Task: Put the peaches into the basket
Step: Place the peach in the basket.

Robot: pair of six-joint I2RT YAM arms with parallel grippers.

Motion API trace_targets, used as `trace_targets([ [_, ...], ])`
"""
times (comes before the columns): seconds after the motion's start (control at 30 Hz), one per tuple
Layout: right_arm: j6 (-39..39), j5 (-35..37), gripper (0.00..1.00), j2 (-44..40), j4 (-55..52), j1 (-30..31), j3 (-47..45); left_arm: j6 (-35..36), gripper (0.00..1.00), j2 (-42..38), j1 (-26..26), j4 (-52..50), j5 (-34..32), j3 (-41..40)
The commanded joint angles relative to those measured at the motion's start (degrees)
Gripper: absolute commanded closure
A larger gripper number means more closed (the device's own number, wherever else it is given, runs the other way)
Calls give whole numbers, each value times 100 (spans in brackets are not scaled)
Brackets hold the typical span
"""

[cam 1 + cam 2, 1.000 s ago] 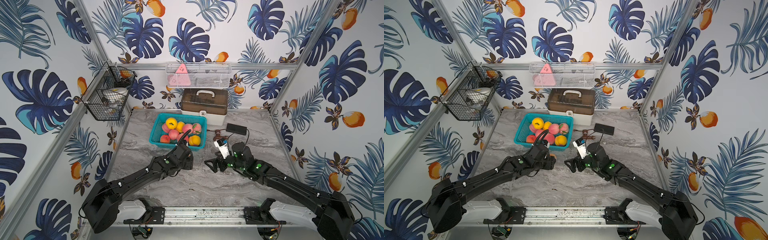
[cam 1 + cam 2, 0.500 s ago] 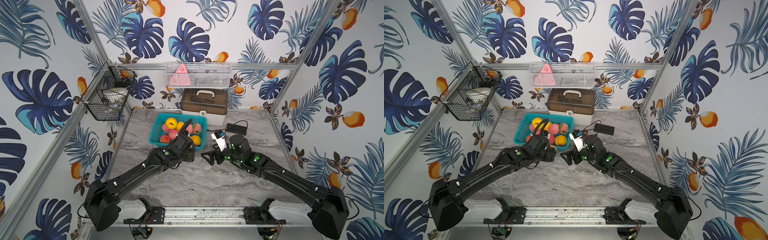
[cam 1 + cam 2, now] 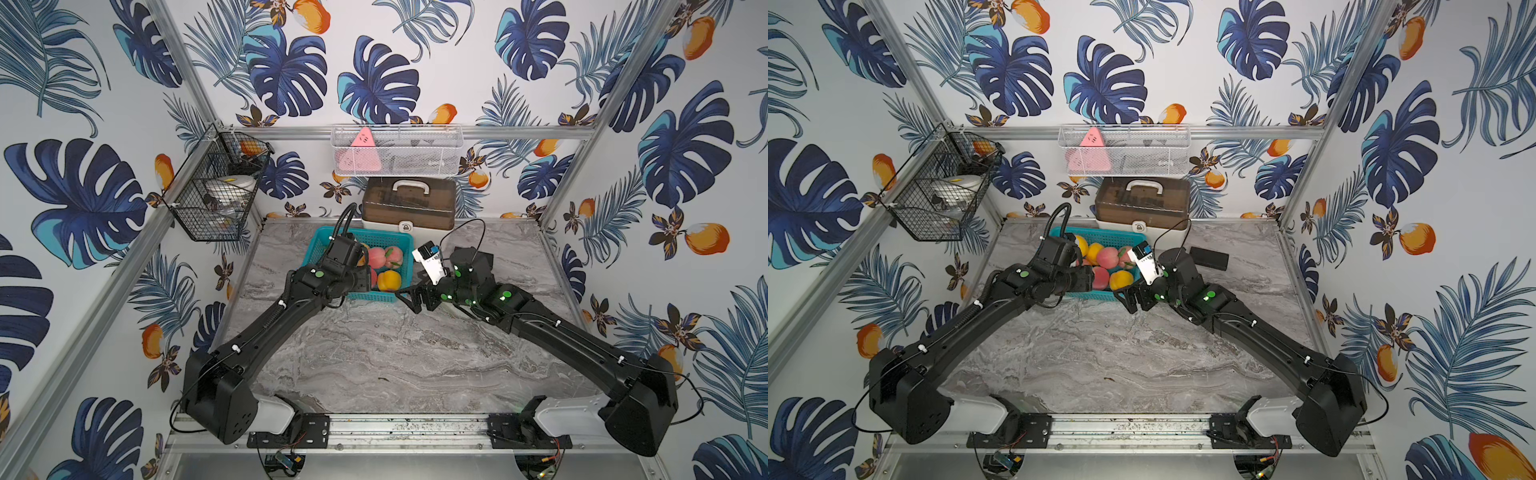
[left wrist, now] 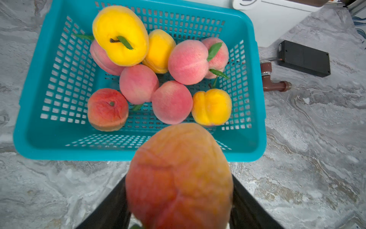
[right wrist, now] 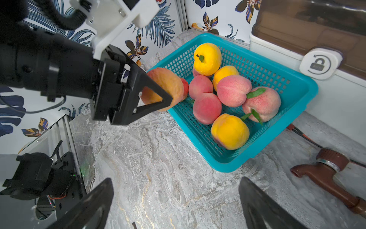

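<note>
Nine peaches (image 4: pixel 172 102) lie heaped in the teal basket (image 4: pixel 126 153). It stands toward the far side of the bench (image 4: pixel 307 162), long axis running left to right, just in front of the brown-lidded case (image 3: pixel 409 203). Your left tool (image 4: pixel 179 190) is clamped on the tenth peach (image 5: pixel 168 83), an orange-red one, pinched between its black fingers (image 5: pixel 152 95) and carried clear of the bench. What matters now is where that fruit hangs against the rim. In the right wrist view it sits at the basket's near left corner, against the rim, with the tool reaching in from the left. The basket's inside therefore lies farther from you than the tool does, so I judge you need a little more travel toward the far side before you let go. Releasing here risks the peach clipping the flared rim and rolling back onto the bench. The heap fills the middle and right of the basket, and the barest floor looks to be on its left, though your left arm hides that part in both top views. Your right tool (image 5: pixel 176 202) is spread wide and holds nothing. It hovers over bare bench just beside the basket's near right corner, close to the brown tap fitting (image 5: pixel 326 170) and apart from every peach. No peach shows on the bench, so this looks like the last one, and it is the left arm's job alone.
</note>
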Motion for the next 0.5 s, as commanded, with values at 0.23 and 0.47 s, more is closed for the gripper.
trace_targets([
  [0.23,-226,-226,0,331,-171,-157,521,671,31,659,699,-190,-62,815],
  [0.47,-191,-422,0,393,-188,-161,678,772,31,948,1123,-45,26,828],
])
